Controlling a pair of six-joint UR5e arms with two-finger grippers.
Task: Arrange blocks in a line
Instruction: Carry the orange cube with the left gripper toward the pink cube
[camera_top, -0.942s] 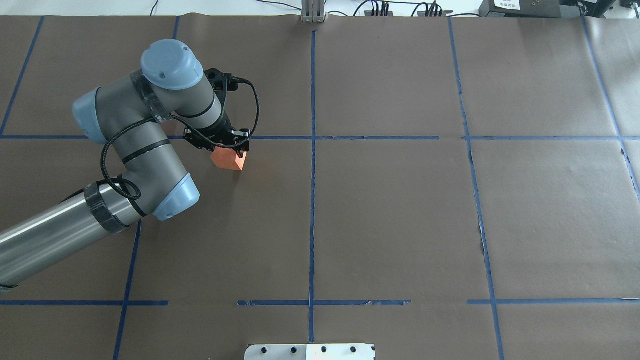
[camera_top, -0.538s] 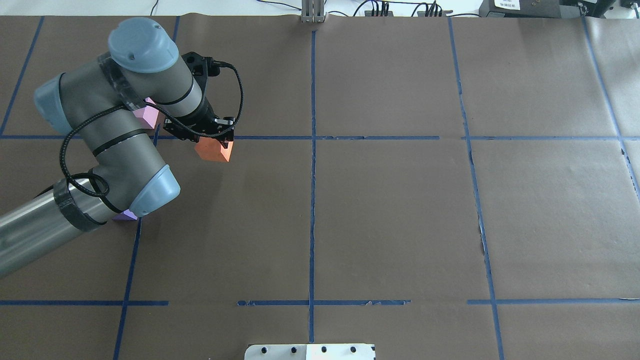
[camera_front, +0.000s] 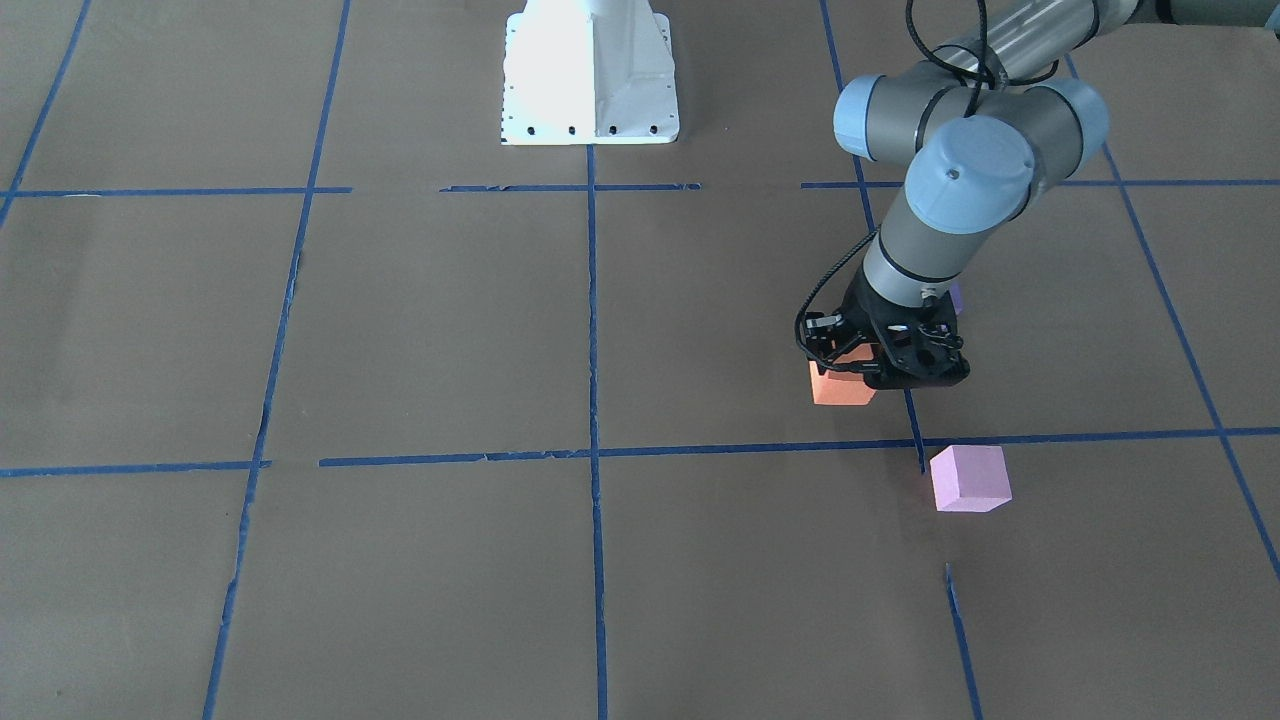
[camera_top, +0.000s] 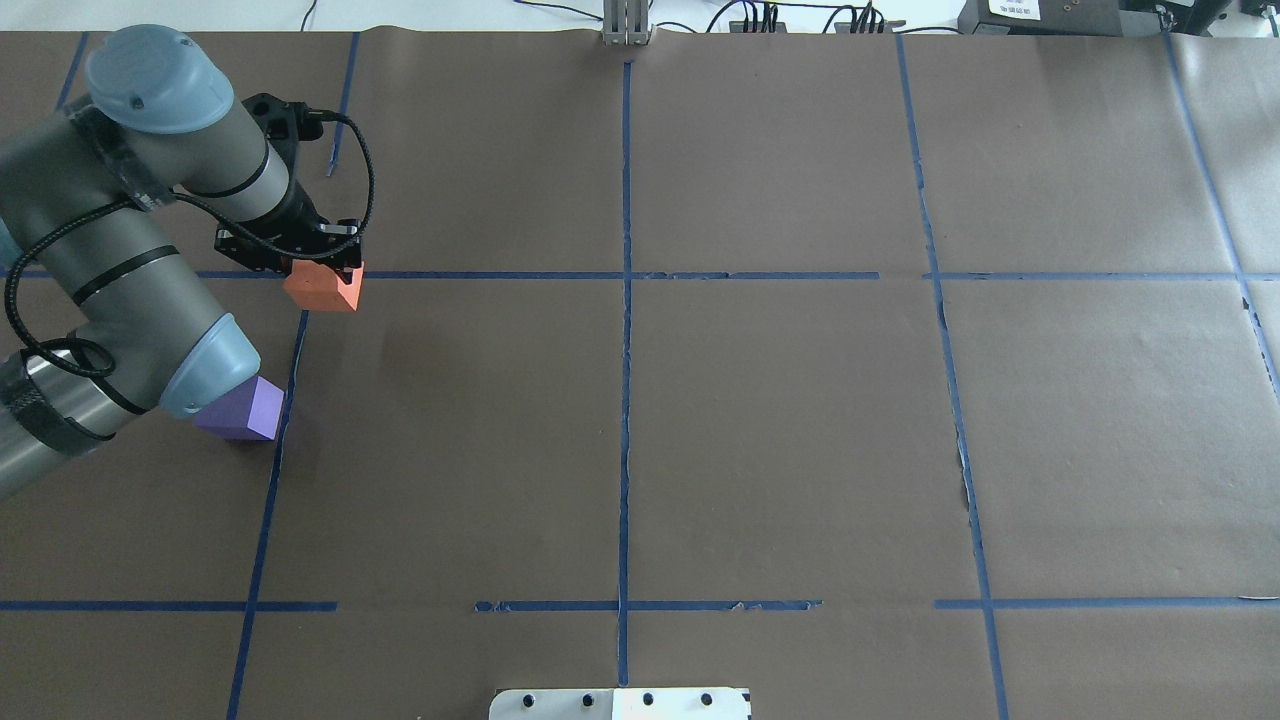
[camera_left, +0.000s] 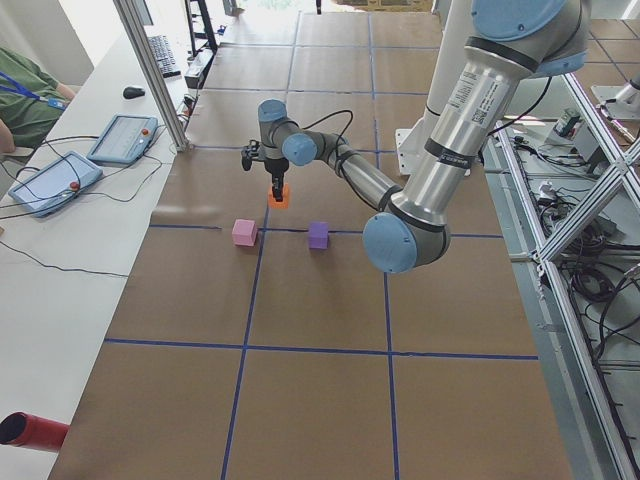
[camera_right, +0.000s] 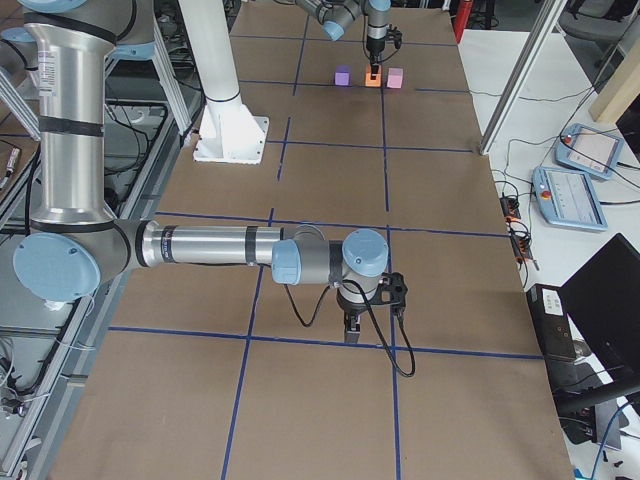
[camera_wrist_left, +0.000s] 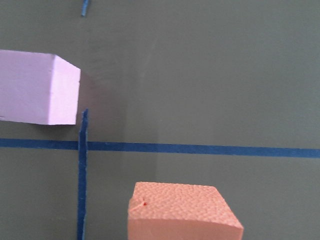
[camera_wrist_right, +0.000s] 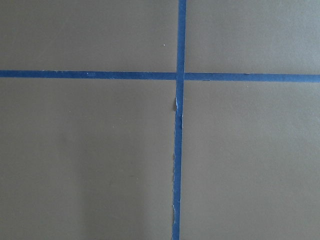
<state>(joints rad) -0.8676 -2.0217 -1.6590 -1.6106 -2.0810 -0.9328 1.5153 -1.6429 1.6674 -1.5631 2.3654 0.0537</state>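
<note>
My left gripper (camera_top: 318, 272) is shut on the orange block (camera_top: 322, 290) and holds it low at a blue tape crossing on the table's left side. The block does not touch the paper. The violet block (camera_top: 245, 410) lies nearer the robot, partly under my left elbow. The pale pink block (camera_front: 968, 478) lies on the far side of the orange block (camera_front: 838, 387) and is hidden by my arm in the overhead view. The left wrist view shows the pink block (camera_wrist_left: 35, 87) beyond the orange one (camera_wrist_left: 182, 212). My right gripper (camera_right: 350, 328) shows only in the exterior right view, so I cannot tell its state.
The table is covered in brown paper with a grid of blue tape lines (camera_top: 625, 275). The robot's white base plate (camera_front: 590, 75) is at the near edge. A metal post (camera_top: 625, 25) stands at the far edge. Operators' tablets (camera_left: 60, 180) lie beyond the paper.
My left arm has carried the orange block to the left and slightly farther away. The violet block has come out from under the arm, and the pink block is now covered by it.
</note>
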